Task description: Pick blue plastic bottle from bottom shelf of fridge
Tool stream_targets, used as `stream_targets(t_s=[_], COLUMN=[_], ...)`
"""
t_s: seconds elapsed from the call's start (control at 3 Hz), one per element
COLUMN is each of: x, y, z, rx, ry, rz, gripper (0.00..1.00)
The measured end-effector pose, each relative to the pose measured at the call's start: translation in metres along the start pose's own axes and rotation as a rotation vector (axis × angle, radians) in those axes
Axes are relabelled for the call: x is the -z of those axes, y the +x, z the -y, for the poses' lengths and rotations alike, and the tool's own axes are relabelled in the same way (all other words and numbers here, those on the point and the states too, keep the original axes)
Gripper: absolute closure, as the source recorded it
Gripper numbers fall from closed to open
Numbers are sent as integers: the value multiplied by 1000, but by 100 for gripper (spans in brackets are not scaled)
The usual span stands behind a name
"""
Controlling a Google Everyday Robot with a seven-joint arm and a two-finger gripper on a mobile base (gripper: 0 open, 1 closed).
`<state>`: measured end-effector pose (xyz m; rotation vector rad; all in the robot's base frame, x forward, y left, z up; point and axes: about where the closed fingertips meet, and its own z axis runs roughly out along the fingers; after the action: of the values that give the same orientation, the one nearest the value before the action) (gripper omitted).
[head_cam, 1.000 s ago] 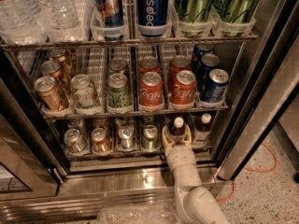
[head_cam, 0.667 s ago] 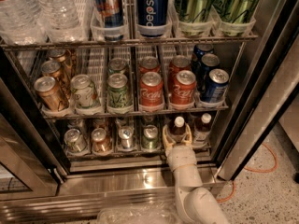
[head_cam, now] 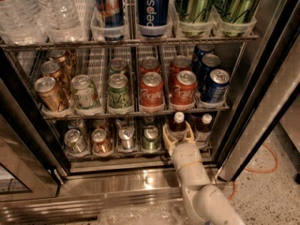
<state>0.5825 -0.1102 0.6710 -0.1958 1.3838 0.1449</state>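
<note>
The fridge (head_cam: 243, 102) stands open in the camera view, its racks full of cans and bottles. On the bottom shelf (head_cam: 117, 153), right of several cans, stand two small bottles with white caps and dark reddish-brown drink. My gripper (head_cam: 178, 136) reaches in at the left one, the blue plastic bottle (head_cam: 177, 124). Its pale fingers (head_cam: 167, 137) stand on either side of the bottle's body, closed around it. The white arm (head_cam: 192, 172) rises from the bottom of the view. The second bottle (head_cam: 203, 127) stands just right of the gripper.
The rack above (head_cam: 136, 112) holds red Coca-Cola cans (head_cam: 151, 92), green, gold and blue cans, close over the bottle cap. The top rack holds water bottles (head_cam: 28, 8) and tall cans. An orange cable (head_cam: 265, 165) lies on the speckled floor at right. The steel sill (head_cam: 93, 184) runs below the shelf.
</note>
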Motion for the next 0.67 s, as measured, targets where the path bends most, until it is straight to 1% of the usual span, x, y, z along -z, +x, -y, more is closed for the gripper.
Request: stream_targets(t_s=[0.33, 0.67], x=[5, 9], y=[-12, -17], z=[-2, -5], rx=[9, 28], ry=[-117, -183], rz=[-64, -90], gripper=[100, 100])
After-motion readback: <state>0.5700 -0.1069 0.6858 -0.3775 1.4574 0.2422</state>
